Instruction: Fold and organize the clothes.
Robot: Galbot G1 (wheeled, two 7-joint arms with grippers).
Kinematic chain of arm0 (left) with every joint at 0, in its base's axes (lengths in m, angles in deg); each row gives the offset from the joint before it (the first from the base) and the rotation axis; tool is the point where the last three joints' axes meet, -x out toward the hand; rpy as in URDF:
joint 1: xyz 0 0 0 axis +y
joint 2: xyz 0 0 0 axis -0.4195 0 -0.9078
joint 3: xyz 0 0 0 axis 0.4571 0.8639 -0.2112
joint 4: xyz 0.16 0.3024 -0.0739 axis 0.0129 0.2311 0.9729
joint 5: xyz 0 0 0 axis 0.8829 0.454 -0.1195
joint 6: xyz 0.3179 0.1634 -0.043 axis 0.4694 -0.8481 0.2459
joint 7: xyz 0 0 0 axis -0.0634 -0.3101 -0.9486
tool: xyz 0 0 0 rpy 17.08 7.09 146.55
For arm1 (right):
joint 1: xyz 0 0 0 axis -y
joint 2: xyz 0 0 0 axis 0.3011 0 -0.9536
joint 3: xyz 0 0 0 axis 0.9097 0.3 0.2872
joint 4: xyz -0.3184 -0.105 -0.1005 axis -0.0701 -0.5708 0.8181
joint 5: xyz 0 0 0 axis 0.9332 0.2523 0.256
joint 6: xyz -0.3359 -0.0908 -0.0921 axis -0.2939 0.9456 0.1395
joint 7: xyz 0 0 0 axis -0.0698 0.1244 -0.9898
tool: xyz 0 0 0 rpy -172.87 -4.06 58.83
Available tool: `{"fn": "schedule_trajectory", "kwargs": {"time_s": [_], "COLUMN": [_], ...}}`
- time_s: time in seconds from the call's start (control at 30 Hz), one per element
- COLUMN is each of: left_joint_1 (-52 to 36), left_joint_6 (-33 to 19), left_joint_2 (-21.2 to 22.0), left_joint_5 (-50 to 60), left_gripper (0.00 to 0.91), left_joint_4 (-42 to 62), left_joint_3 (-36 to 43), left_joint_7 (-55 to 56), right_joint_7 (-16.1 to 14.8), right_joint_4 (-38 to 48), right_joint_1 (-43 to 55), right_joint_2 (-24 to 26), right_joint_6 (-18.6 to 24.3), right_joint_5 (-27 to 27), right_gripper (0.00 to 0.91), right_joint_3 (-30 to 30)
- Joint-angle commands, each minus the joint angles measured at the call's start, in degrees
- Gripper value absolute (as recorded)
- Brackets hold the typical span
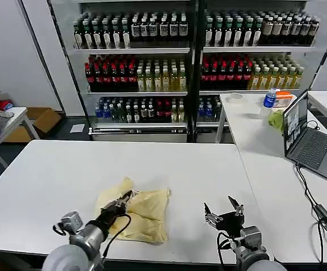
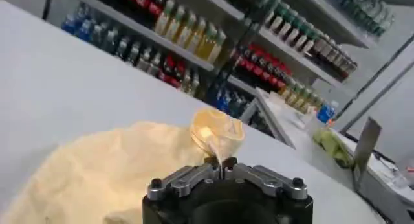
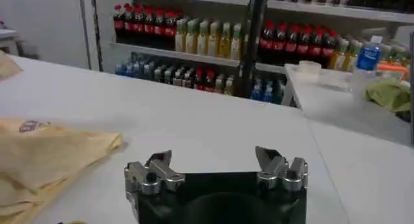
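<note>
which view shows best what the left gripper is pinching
The left wrist view: the left gripper is shut on a raised fold of the T-shirt. The head view shows it over the shirt, pinch tiny. The right wrist view shows just the shirt's edge.

White table (image 1: 51, 180): flat, matte top. T-shirt (image 1: 144, 217) lies crumpled directly on it, near front edge, left of centre. Adjoining white side table (image 1: 253, 141) at right: laptop (image 1: 310, 141) open, cable (image 1: 313, 200) trailing toward front, water bottle (image 1: 270, 100) and green cloth (image 1: 276, 119) near far end.
</note>
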Motion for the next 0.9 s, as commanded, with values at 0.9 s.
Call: {"fn": "schedule_trajectory", "kwargs": {"time_s": [0.9], "left_joint_1": [6.1], "left_joint_6": [0.7], "left_joint_2": [-3.1], "left_joint_5": [0.9], "left_gripper": [0.907], "left_joint_4": [-0.9], "left_joint_3": [-13.5], "left_joint_7": [-0.5], "right_joint_7": [-0.2], "right_joint_4": [0.1], "right_joint_1": [1.0], "right_joint_2": [-0.7], "right_joint_6": [0.1], "right_joint_5": [-0.1], "right_gripper": [0.907], "right_joint_3": [0.8]}}
